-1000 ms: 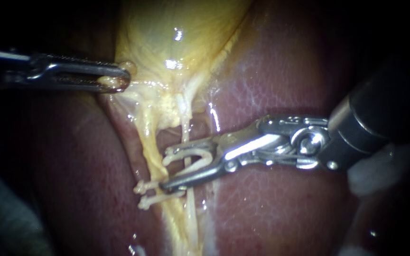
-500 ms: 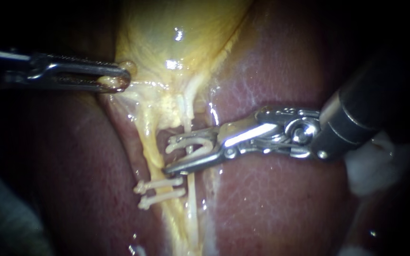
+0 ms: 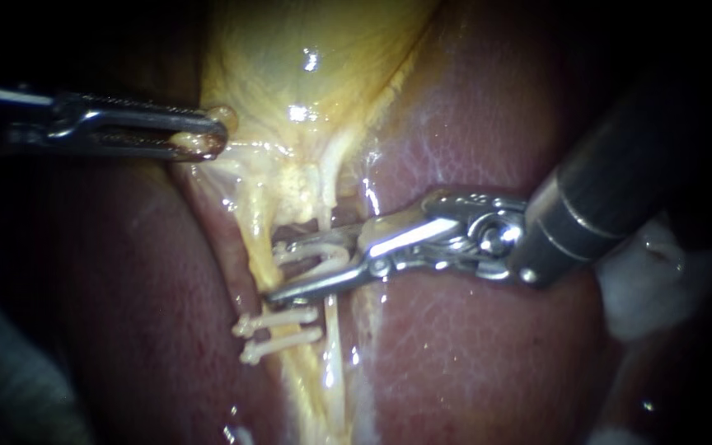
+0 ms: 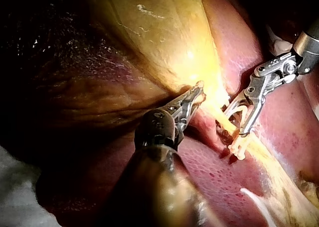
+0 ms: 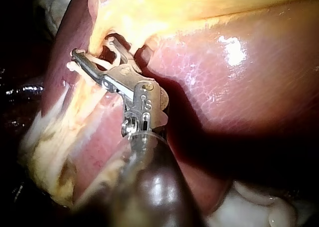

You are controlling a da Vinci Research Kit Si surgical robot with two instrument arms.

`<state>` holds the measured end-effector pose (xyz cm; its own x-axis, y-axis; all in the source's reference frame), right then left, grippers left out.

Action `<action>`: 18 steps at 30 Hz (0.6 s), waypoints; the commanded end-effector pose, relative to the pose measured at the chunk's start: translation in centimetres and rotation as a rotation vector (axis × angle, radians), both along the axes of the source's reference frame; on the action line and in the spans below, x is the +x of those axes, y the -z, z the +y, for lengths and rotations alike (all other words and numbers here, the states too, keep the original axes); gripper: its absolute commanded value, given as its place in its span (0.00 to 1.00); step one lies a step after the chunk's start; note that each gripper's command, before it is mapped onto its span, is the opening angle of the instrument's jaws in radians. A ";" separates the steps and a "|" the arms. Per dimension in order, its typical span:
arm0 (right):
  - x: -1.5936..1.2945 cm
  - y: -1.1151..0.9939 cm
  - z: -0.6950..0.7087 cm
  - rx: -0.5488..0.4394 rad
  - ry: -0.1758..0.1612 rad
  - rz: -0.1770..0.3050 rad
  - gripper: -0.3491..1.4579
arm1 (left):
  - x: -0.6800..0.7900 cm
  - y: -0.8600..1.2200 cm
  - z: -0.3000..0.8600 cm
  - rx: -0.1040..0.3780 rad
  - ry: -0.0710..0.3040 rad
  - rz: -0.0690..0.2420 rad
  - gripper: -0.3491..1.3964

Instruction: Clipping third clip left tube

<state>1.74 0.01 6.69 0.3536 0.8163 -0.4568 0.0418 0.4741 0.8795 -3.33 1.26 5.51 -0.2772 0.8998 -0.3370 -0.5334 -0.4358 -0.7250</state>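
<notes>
Glossy red-brown liver (image 3: 471, 354) fills the dark field, with white gauze (image 3: 644, 280) at its right edge. The left instrument (image 3: 199, 140) clamps the lower edge of the yellow gallbladder (image 3: 290, 58). The right instrument (image 3: 278, 270) carries an open clip (image 3: 327, 262) between parted jaws at the left tube (image 3: 257, 239), just above two closed clips (image 3: 282, 317).

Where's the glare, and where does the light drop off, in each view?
Endoscope view: glare spots on the gallbladder and a bright streak on the right instrument; the edges fall dark. Left wrist view: the shaft of the left instrument lies in shadow. Right wrist view: a glare patch on the liver, deep shadow beside the right instrument.
</notes>
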 end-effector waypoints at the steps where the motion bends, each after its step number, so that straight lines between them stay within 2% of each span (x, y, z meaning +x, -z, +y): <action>1: 0.02 0.00 -0.01 0.001 -0.001 0.007 0.47 | 0.00 0.00 0.00 -0.001 0.000 0.000 0.00; 14: 0.23 0.11 -0.08 0.055 -0.074 0.138 0.46 | -0.01 -0.01 0.00 -0.001 0.001 0.001 0.00; 18: 0.24 0.22 -0.06 0.066 -0.062 0.155 0.45 | -0.01 0.00 0.00 -0.001 0.001 0.001 0.00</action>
